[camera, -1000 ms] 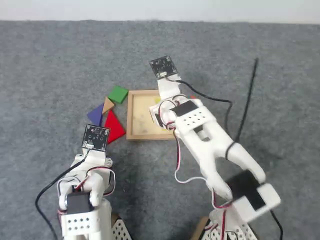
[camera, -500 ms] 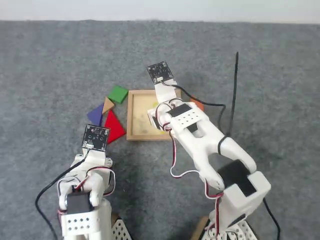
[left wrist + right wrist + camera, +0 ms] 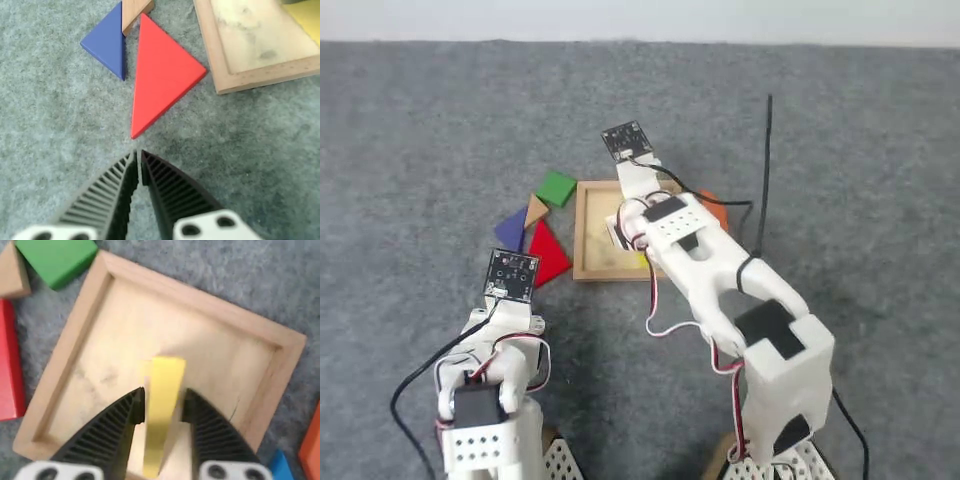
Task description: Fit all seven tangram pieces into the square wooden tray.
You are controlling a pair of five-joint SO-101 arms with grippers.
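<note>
A: Right gripper (image 3: pixel 162 392), quick?
B: Opening around the yellow piece (image 3: pixel 165 372), which stands on its edge between the fingers, over the inside of the wooden tray (image 3: pixel 74 340), near its middle. Can't tell if it touches the tray floor.

A: Left gripper (image 3: pixel 139 157)?
B: Fingers pinched nearly together, nothing in them. It's low over the table (image 3: pixel 420 120), just short of the red triangle's (image 3: pixel 160 80) near tip.

A: Tray position?
B: Around the middle of the table, flat, well in from every edge.

A: Loose pieces?
B: The red triangle lies just off the tray's edge on the left arm's side. The blue triangle (image 3: pixel 110 42) is beside the red one, a wood-coloured piece (image 3: pixel 132 10) touches both, and the green piece (image 3: pixel 556 188) sits by the tray's far corner on that side. An orange piece (image 3: pixel 714 211) lies off the opposite tray edge, with a small blue piece (image 3: pixel 280 465) next to it.
</note>
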